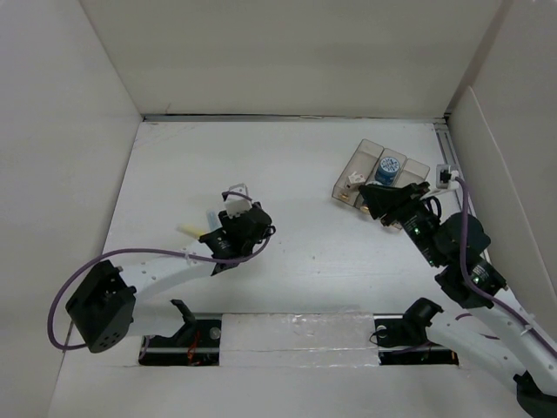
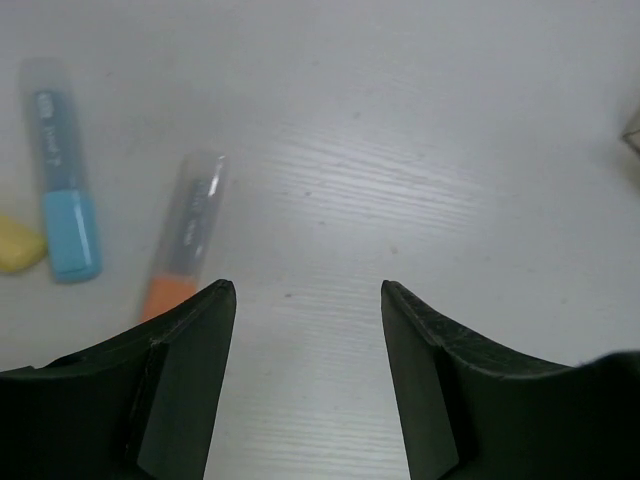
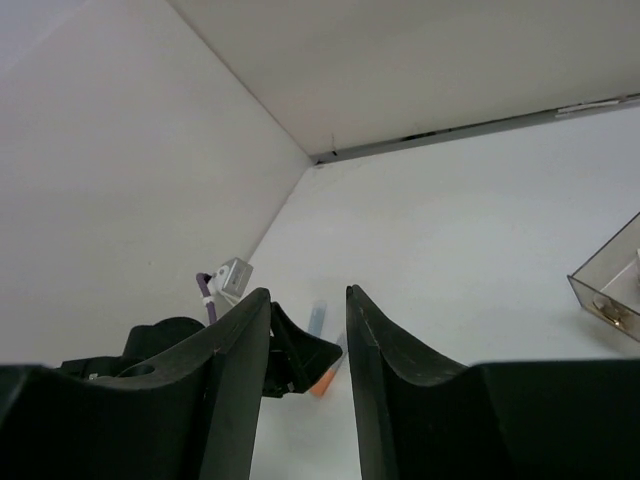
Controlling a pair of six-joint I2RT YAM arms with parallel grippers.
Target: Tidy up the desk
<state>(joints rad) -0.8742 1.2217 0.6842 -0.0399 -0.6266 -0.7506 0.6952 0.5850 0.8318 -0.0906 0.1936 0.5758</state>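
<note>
1. Left gripper (image 2: pixel 308 290) sits at the bottom of its wrist view, jaws spread wide and empty above the bare desk (image 2: pixel 400 150).
2. Just to its left, loose on the planks, lie an orange highlighter (image 2: pixel 185 235), a blue highlighter (image 2: pixel 62 180) and a yellow piece (image 2: pixel 18 245). I judge the step in hand is fetching one. The next move calls for shifting left, lining up across the orange barrel, then closing.
3. Right gripper (image 3: pixel 308 292) shows a narrow gap with nothing in it.
4. Farther off, only the top view shows the whole clear tray (image 1: pixel 416 165), with a blue-capped item (image 1: pixel 389 165) in its middle compartment. The wrist views catch only a corner.
</note>
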